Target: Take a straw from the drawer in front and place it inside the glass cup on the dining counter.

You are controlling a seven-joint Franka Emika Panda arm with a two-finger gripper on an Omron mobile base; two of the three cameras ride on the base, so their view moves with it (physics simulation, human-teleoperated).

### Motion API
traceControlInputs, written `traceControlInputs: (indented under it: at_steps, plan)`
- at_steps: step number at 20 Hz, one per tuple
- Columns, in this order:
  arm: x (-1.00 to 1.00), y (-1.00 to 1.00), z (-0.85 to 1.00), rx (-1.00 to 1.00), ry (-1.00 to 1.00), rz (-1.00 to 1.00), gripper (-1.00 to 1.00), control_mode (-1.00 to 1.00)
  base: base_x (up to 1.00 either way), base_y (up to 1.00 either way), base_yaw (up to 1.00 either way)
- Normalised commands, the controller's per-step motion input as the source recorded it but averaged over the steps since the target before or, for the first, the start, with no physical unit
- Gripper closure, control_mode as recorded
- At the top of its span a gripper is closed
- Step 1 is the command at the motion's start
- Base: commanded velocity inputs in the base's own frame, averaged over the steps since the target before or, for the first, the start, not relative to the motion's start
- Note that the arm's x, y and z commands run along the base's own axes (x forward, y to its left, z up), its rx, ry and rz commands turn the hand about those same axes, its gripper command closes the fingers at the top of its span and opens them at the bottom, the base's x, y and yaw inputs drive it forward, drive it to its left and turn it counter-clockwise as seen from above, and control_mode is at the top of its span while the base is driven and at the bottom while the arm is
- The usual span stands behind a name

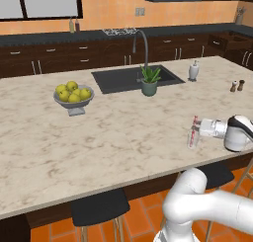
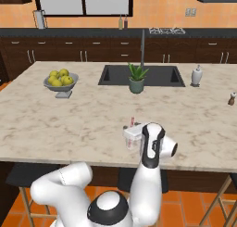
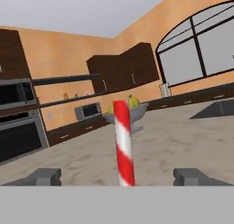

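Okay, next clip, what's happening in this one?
A white robot arm reaches over the dining counter with its gripper at the glass cup. The striped straw stands upright in the cup, between the jaws, which are spread wide and not touching it. So the straw looks delivered, with the arm not yet pulled away.

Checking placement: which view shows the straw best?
Hand view. The straw stands upright, close up, red and white stripes sharp, between the open gripper fingertips, touching neither. The left base view shows a small striped stick in the glass cup; the right base view shows its top above the gripper and its lower part in the cup below.
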Motion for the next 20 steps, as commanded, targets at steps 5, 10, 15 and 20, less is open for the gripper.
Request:
traceControlInputs:
  at_steps: [5,10,15,20]
  plan:
    - [-0.02,-0.21,0.32,0.01,0.01,0.00,-1.00,-1.00,0.00,0.00,0.00]
    - [-0.16,-0.03,0.61,0.01,0.00,0.00,-1.00,-1.00,0.00,0.00,0.00]
    - [-0.39,-0.04,0.81,0.00,0.00,-0.01,-1.00,-1.00,0.00,0.00,0.00]
    - [-0.59,0.00,0.85,0.00,0.00,-0.10,-1.00,-1.00,0.00,0.00,0.00]
